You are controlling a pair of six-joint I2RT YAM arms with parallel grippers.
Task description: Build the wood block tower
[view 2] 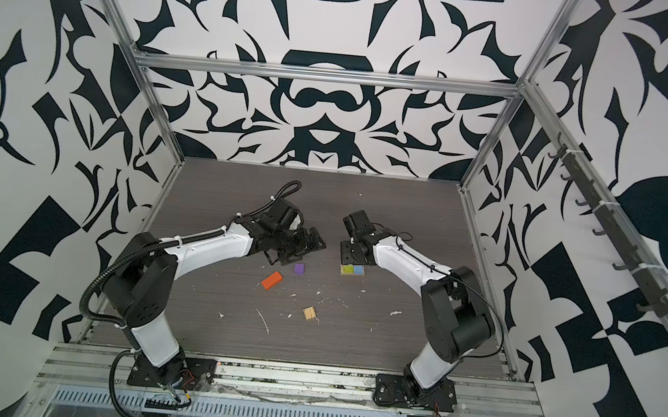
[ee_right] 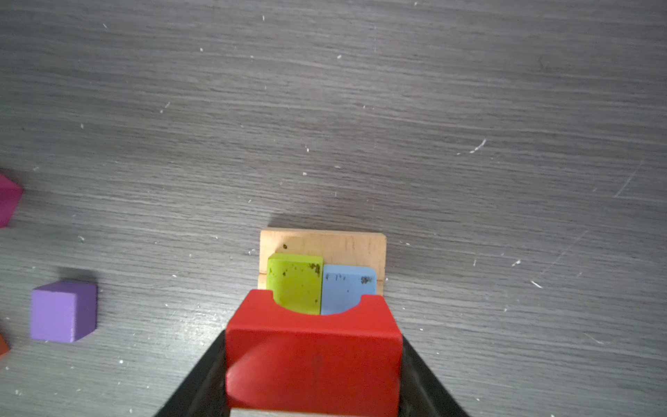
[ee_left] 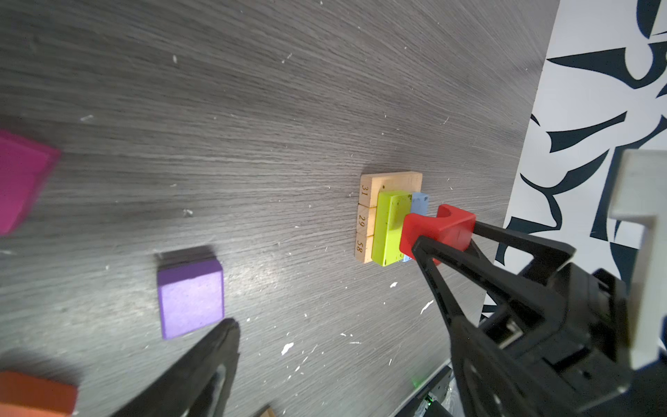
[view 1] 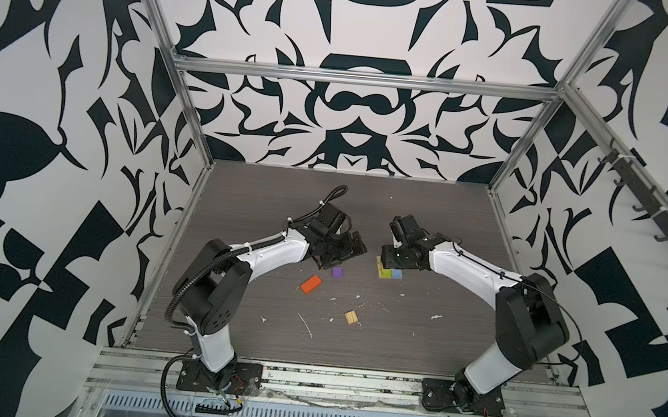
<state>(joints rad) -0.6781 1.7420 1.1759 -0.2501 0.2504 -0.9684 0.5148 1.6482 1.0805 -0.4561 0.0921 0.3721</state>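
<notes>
Red arch block (ee_right: 314, 353), clamped by the right gripper (ee_left: 445, 236), hovers over the two-layer tower (ee_right: 325, 243); left gripper (view 1: 351, 249) gapes empty, orange block (view 1: 311, 284) and purple cube (view 1: 338, 272) unplaced.

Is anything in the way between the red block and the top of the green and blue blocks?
No, nothing visible. The right gripper holds the red notched wooden block over the lime green block and light blue block, whose visible tops are bare.

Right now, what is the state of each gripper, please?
Left gripper: open, holding nothing.
Right gripper: shut on the red block.
</notes>
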